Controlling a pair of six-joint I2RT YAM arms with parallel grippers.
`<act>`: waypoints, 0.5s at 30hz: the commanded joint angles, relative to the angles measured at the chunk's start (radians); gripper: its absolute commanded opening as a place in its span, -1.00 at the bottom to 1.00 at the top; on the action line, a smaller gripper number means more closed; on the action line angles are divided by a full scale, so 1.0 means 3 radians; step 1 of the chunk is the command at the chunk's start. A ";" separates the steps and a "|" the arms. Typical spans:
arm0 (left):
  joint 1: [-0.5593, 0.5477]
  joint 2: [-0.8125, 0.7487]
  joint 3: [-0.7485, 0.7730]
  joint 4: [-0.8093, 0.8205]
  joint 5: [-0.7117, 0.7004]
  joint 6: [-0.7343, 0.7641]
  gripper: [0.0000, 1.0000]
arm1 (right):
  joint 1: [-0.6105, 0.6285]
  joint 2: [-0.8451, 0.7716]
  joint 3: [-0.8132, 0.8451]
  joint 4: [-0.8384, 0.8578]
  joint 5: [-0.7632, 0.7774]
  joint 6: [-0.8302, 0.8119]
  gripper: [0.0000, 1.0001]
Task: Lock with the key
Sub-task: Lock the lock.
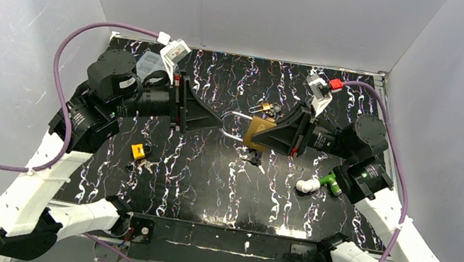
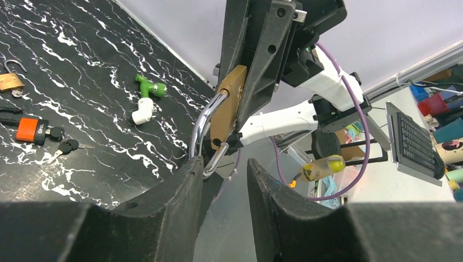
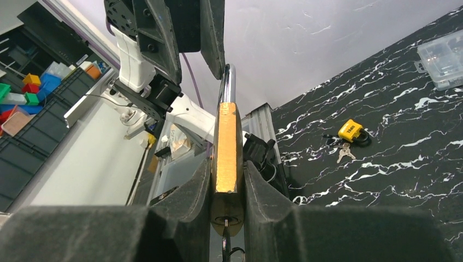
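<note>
While the bow of a lock is worked, its body needs bracing. That seems to be why the right gripper (image 3: 226,174) has both fingers clamped flat on the sides of the brass padlock with the steel shackle (image 3: 227,142). It holds the padlock in the air above the black marbled table (image 1: 208,170), bow end turned toward the other arm. The left gripper (image 2: 225,169) meets the padlock at its shackle (image 2: 202,131). Its fingers are narrowly parted, and the steel loop lies against one finger's inner edge rather than being pinched. My guess is that it is placed there to push.

Only the right wrist view shows the keyway under the padlock, where what looks like a dark key (image 3: 225,243) sits in the slot. Only the left wrist view shows the loop side-on, though I cannot tell whether the free leg is seated.

The overhead view adds a small yellow padlock (image 1: 137,151) lying well apart from the brass padlock on the left arm's side. A white pipe elbow (image 1: 308,185) lies nearer, on the right arm's side.
</note>
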 commanded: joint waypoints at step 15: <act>-0.0018 0.0115 0.0111 -0.0547 0.0039 0.0495 -0.17 | 0.0032 -0.0127 0.0165 0.0104 -0.0132 -0.0049 -0.97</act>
